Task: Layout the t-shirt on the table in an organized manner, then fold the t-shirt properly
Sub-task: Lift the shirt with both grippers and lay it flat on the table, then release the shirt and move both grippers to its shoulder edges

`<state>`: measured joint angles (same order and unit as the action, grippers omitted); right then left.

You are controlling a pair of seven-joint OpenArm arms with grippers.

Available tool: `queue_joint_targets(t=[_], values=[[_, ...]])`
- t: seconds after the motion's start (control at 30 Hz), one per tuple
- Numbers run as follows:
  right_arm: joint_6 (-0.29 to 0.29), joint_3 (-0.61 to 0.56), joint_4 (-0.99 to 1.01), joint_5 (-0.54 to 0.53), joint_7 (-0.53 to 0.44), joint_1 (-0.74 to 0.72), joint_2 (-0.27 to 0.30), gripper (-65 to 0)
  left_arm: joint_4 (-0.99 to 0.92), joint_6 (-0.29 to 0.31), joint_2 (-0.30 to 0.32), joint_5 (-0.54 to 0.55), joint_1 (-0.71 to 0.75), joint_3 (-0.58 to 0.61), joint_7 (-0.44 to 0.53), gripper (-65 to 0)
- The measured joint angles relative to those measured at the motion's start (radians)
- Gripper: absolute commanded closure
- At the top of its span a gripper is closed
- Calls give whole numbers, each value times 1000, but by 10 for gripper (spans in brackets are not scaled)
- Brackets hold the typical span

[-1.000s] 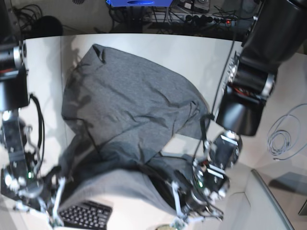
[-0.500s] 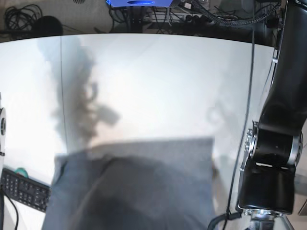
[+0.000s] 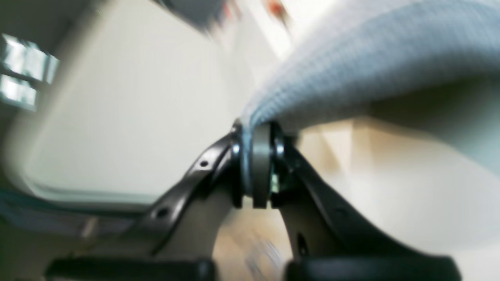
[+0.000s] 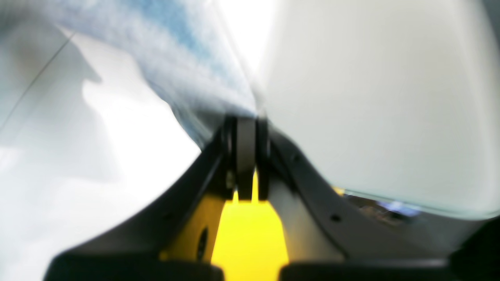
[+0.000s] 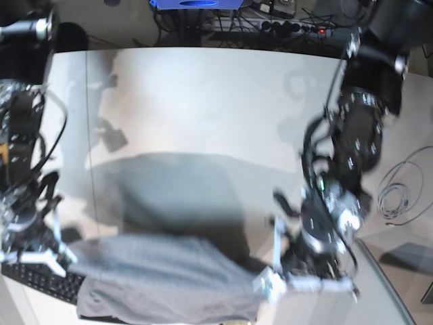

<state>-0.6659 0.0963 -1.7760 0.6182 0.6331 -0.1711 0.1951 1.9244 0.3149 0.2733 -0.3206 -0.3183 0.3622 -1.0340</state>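
Base view, your heather-grey knit t-shirt [image 5: 162,281] hangs stretched between both claws above the near edge of the large smooth white tabletop [image 5: 203,101], left claw [image 3: 256,136] clamped on a fabric edge, right claw [image 4: 246,128] pinching another, black keyboard [image 5: 44,281] beneath.

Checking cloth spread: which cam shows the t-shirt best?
Base view: the t-shirt hangs stretched between both end effectors over the table. Wrist views show only blurred corners pinched in the left end effector and right end effector.
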Motion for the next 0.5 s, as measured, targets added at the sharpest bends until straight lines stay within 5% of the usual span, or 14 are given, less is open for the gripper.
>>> queue_joint_targets(t=[0.13, 0.23, 0.5], values=[[1, 122, 171, -35, -118, 92, -89, 0, -30, 3, -18, -4, 217, 29, -9, 0], [0, 224, 306, -40, -146, 114, -132, 0, -46, -3, -50, -8, 305, 60, 70, 0], [6, 334, 422, -42, -169, 108, -151, -3, -141, -1, -43, -13, 430, 166, 77, 0]])
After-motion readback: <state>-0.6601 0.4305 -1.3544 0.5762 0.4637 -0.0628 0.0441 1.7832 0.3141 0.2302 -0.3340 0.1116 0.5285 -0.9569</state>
